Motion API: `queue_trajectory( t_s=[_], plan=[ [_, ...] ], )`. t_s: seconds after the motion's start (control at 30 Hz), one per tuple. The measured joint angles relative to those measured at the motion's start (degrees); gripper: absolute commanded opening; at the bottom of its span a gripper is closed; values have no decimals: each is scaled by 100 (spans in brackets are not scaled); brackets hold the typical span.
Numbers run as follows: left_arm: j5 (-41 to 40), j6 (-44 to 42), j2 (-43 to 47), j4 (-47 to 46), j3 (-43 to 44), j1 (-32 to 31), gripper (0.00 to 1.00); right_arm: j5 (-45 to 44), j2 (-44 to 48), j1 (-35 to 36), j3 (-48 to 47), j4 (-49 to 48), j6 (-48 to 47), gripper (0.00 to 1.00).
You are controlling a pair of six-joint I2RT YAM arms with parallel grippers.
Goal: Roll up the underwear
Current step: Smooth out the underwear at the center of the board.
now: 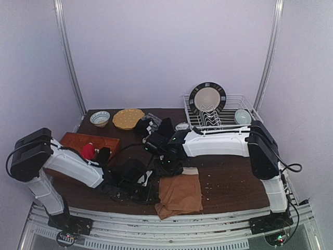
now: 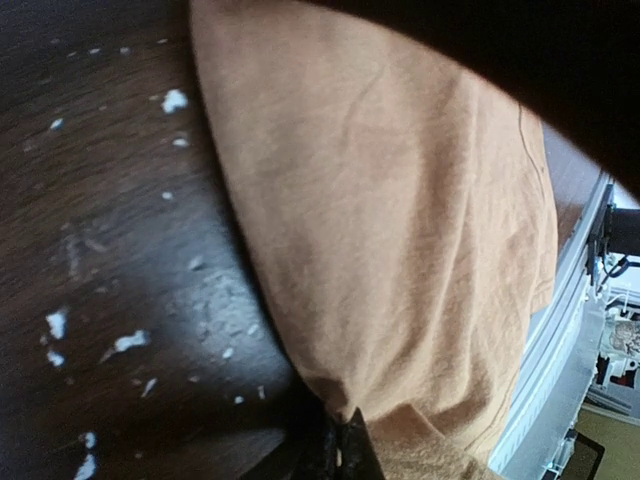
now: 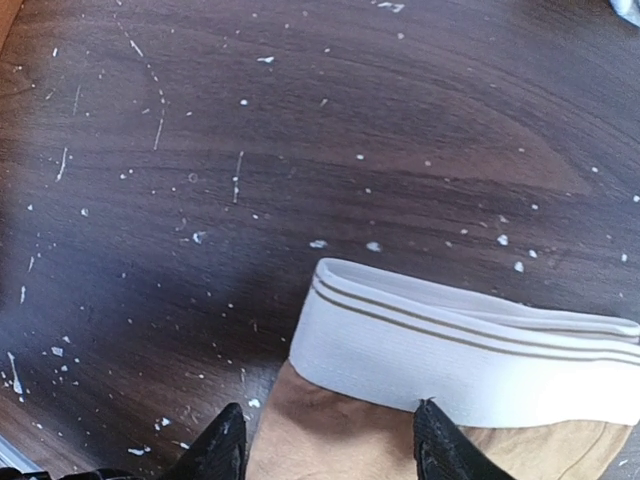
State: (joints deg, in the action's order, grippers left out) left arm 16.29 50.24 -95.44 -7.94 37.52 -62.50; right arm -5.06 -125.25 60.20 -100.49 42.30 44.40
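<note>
The tan-brown underwear lies flat near the table's front edge, its white waistband at the far end. My left gripper is low at the garment's left edge. In the left wrist view it is shut on a pinch of the tan cloth. My right gripper hovers over the waistband end. In the right wrist view it is open, one black fingertip beside the cloth and the other over it. Black underwear lies heaped at the back centre.
A brown wooden tray holding a red item stands at the left. Behind it are a patterned bowl and a yellow plate. A white dish rack with an upright plate and a green bowl stands at the back right. White crumbs dot the dark table.
</note>
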Motion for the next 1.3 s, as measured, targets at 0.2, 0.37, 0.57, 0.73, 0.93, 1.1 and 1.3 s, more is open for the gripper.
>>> queue_trajectory(
  t_s=[0.2,0.37,0.57,0.73,0.93,1.1,1.3],
  plan=[
    [-219,44,262,293,-87,24,6,35,-321,2,-258,109,4,50],
    [-417,-166,796,404,-363,-57,40,-55,-321,28,-15,-223,48,56],
    [-678,-240,1436,678,-520,-72,59,221,72,24,417,-455,-68,65],
    [-1014,-352,1867,1241,-468,-74,58,446,1294,-44,1226,-647,-243,66],
    [-1421,-636,2096,1888,48,-105,56,861,3587,-664,3536,-1794,-352,60],
    [-1635,-894,1556,2164,955,-358,55,1635,3722,-1519,5125,-2938,-243,59],
    [-1987,-1049,564,2409,1974,-787,52,2411,3174,-1921,5480,-3893,-81,58]
  ],
)
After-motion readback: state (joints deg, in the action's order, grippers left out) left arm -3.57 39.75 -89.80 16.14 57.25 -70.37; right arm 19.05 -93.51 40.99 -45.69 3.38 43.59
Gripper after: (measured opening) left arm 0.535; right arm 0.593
